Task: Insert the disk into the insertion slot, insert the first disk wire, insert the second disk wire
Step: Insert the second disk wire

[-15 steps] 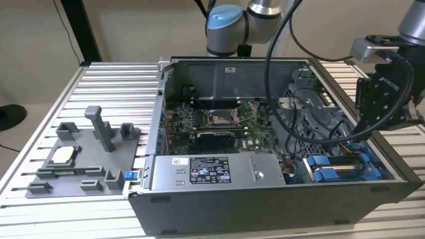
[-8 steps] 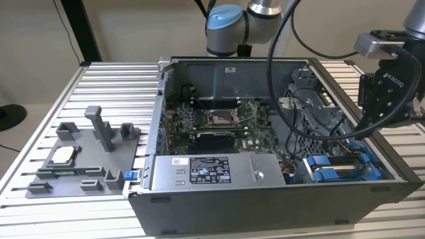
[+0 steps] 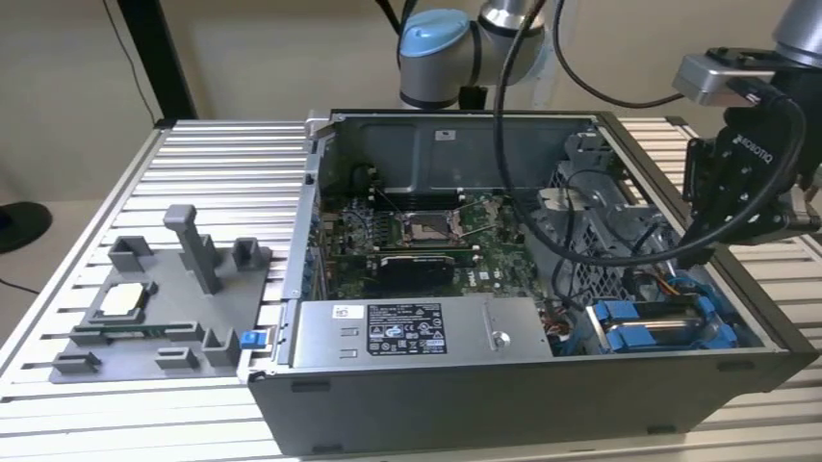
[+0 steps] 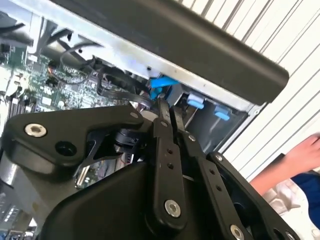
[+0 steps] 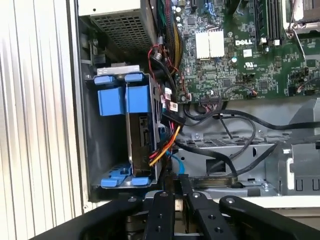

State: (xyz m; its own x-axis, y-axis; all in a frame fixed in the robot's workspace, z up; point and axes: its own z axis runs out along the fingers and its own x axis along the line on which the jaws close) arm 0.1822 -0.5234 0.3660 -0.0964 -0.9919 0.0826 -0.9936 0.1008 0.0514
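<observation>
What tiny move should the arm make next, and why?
Probably ease the tool toward the blue wire beside the disk. The disk already sits in the insertion slot with orange and yellow wires running to it, while the blue wire lies just off the tool's tip.

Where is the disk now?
The disk sits in the near corner of the case, at the exterior view's right, beside the power supply.

Open PC case (image 3: 514,409) on slatted metal table (image 3: 206,159). Motherboard (image 3: 424,231) mid-case, silver PSU box (image 3: 411,332) at front. Disk (image 3: 657,329) in blue carrier sits in insertion slot (image 3: 726,322), exterior view's right; black gripper (image 3: 704,252) hangs just above.
</observation>
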